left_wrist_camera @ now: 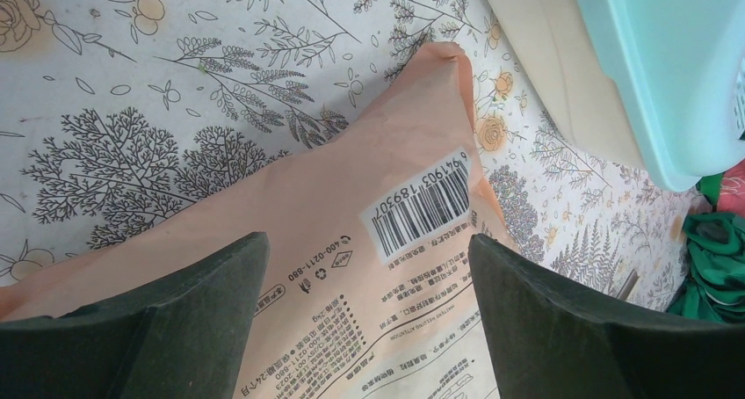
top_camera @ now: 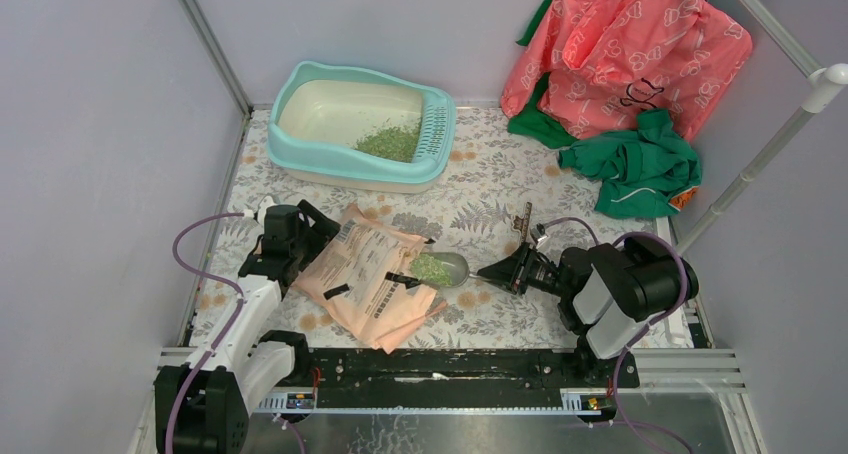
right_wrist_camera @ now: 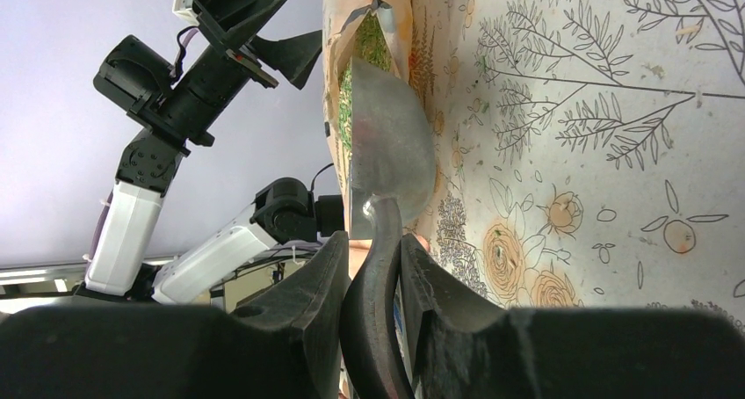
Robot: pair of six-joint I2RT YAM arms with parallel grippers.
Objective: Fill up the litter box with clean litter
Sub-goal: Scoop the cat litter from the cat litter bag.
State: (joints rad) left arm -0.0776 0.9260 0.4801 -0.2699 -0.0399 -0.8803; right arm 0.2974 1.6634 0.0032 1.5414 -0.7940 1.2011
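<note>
The light-teal litter box [top_camera: 300, 159] stands at the back left and holds a small heap of green litter [top_camera: 390, 142] near its grille end. A peach printed bag [top_camera: 375, 274] lies flat in front of it. My right gripper [top_camera: 500, 272] is shut on the handle of a grey metal scoop [top_camera: 455, 269], whose bowl sits at the bag's mouth with green litter [top_camera: 430, 269] in it. The right wrist view shows the jaws [right_wrist_camera: 373, 241] clamped on the handle and the bowl [right_wrist_camera: 391, 144]. My left gripper [top_camera: 318, 232] is open above the bag [left_wrist_camera: 334, 188], jaws [left_wrist_camera: 367, 241] wide apart.
A pink printed cloth [top_camera: 630, 54] and green cloth [top_camera: 635, 164] are piled at the back right. A white pole [top_camera: 760, 164] slants along the right side. The litter box corner [left_wrist_camera: 650, 65] shows just beyond the bag. The floral mat [top_camera: 500, 174] covers the table.
</note>
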